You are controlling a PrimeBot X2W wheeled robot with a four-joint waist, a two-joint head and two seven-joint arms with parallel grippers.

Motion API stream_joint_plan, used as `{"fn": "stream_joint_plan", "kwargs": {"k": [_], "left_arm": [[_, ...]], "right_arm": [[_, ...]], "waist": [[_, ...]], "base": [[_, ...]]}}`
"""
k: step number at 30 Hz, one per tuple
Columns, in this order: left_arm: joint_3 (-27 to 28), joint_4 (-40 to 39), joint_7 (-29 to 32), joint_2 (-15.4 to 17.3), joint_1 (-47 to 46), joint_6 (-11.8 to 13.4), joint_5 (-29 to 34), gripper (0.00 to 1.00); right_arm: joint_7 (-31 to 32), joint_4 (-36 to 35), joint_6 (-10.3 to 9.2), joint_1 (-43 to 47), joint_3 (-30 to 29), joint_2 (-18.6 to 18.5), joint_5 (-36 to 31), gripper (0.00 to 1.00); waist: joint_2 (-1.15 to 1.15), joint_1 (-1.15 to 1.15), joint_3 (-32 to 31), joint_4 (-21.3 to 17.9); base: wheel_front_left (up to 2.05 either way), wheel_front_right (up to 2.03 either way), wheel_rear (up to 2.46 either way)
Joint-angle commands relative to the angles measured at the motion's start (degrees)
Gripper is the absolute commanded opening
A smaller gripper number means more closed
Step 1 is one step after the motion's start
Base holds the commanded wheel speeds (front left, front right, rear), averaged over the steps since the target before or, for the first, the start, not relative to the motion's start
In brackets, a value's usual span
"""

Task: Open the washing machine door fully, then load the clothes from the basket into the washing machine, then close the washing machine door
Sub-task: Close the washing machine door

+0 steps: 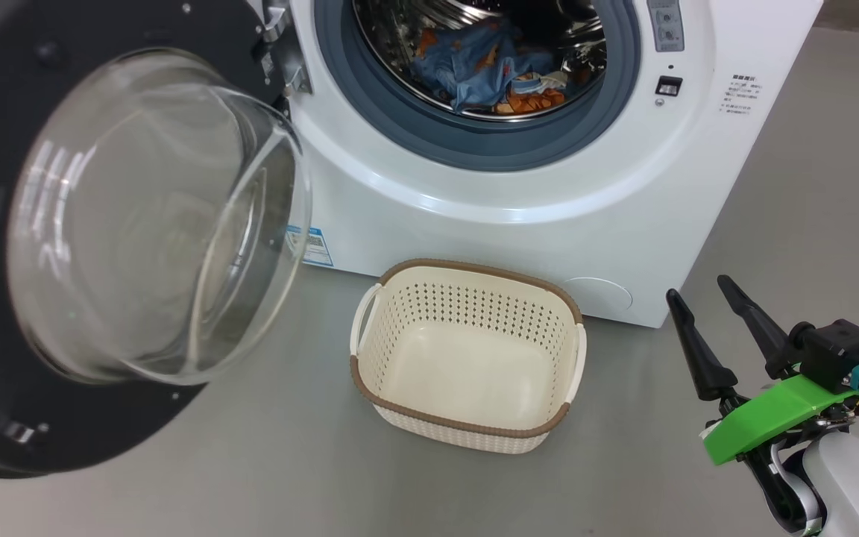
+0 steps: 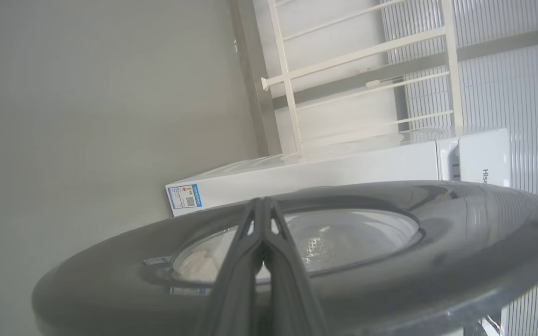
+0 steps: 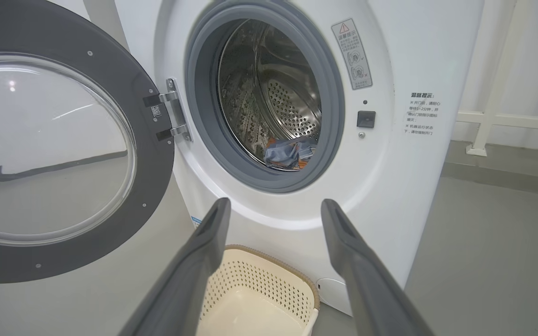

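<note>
The washing machine door (image 1: 139,224) stands swung open at the left, its clear glass bowl bulging toward me. Inside the steel drum of the white washing machine (image 1: 511,239) lie the light blue clothes (image 1: 482,67), also visible low in the drum in the right wrist view (image 3: 287,154). The cream basket (image 1: 467,309) sits empty on the floor in front of the machine. My right gripper (image 1: 702,292) hangs open at the lower right, right of the basket, holding nothing. My left gripper (image 2: 263,201) is shut, its fingers pressed together over the door's glossy outer face (image 2: 437,261); contact cannot be told.
Grey floor (image 1: 288,447) surrounds the basket. A blue label (image 1: 318,246) marks the machine's lower left corner. A white railing (image 3: 484,126) stands by the wall to the right of the machine. The open door takes up the space left of the basket.
</note>
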Motion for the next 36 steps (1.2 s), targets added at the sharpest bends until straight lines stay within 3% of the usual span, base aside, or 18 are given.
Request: {"fn": "stream_joint_plan", "kwargs": {"k": [1, 11, 17, 27, 36], "left_arm": [[-0.3, -2.5, 2.0, 1.1, 0.7, -0.4, -0.3, 0.0], [-3.1, -13.6, 11.3, -2.7, 6.3, -0.4, -3.4, 0.0], [-5.2, -20.4, 15.6, -4.8, 9.0, 1.2, -4.3, 0.0], [-9.0, -37.6, 20.8, -10.7, 16.6, 6.4, -6.2, 0.0], [-12.6, -49.6, 20.8, -15.6, 20.5, 11.1, -5.6, 0.0]], "right_arm": [[-0.5, -1.1, 0.25, 0.3, 0.5, -0.3, 1.3, 1.0], [-0.5, -1.3, 0.25, 1.1, 0.2, 1.0, 1.2, 1.0], [-0.5, -1.5, 0.25, 1.4, 0.1, 1.6, 1.4, 1.0], [-0.5, -1.8, 0.25, 2.2, -0.6, 2.7, 1.4, 1.0], [-0.5, -2.1, 0.25, 2.5, -1.0, 3.9, 1.2, 1.0]], "waist": [[0.0, 0.0, -0.4, 0.4], [0.0, 0.0, -1.5, 0.7], [0.0, 0.0, -2.0, 0.2], [0.0, 0.0, -2.5, -2.8], [0.0, 0.0, -2.9, -6.6]], "base": [[0.0, 0.0, 0.0], [0.0, 0.0, 0.0], [0.0, 0.0, 0.0], [0.0, 0.0, 0.0], [0.0, 0.0, 0.0]]}}
